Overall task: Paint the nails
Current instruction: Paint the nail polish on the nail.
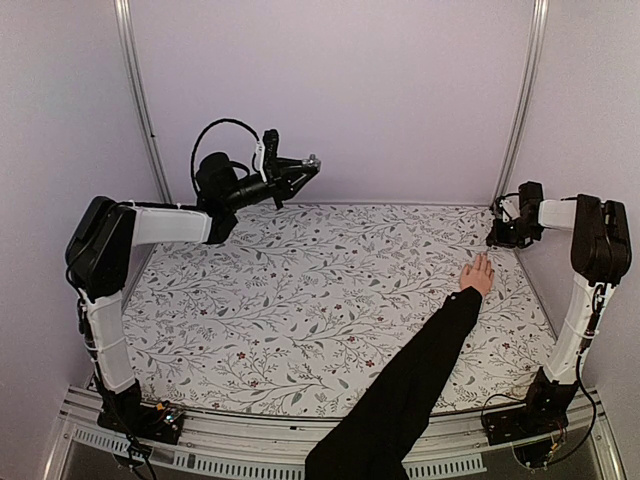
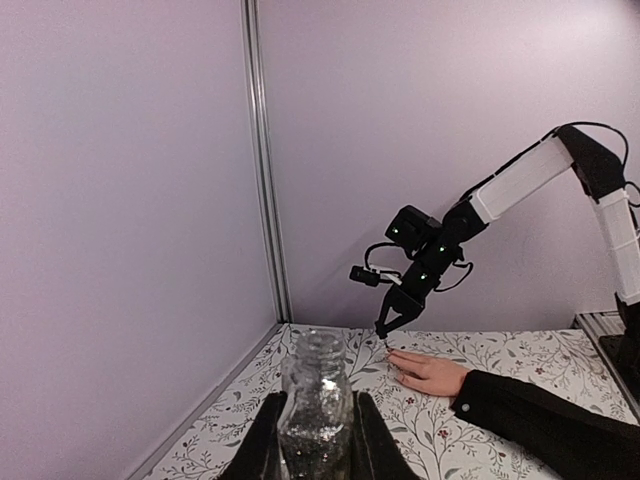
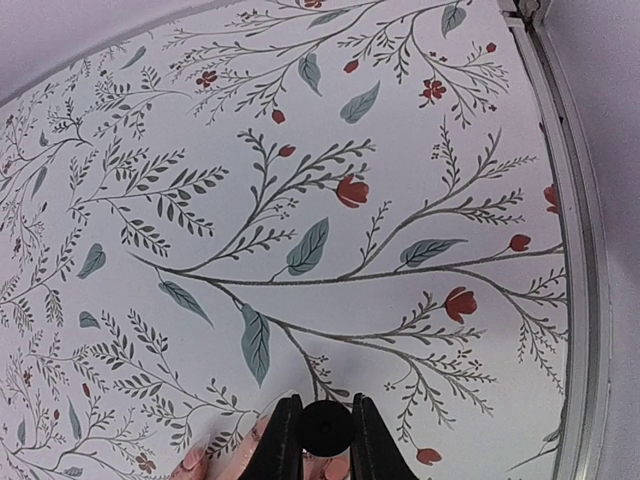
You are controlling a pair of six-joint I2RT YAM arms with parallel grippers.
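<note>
The right gripper (image 3: 325,412) is clamped narrowly on a round black cap (image 3: 325,430), one finger pressing on each side of it. In the right wrist view the nails (image 3: 192,462) lie just below and to the left of those jaws, at the tips of pale fingers that run in under the cap; only the ends of the fingers show at the bottom edge, and whether anything touches a nail cannot be told. From the left wrist view, a thin dark stem hangs from the tip of the right jaws and ends just above the fingertips of the hand (image 2: 432,373), which rests flat on the flowered table (image 1: 300,300) with its black sleeve (image 2: 545,425) trailing away from the jaws.

The left gripper (image 2: 318,402) is closed on a bottle (image 2: 318,395) of clear glass with an open mouth, held upright between the two fingers, its neck standing above them. In the top view these jaws hang high over the table, about midway between its left and right sides, well apart from the hand and the nails, which lie across the table beneath the right jaws
</note>
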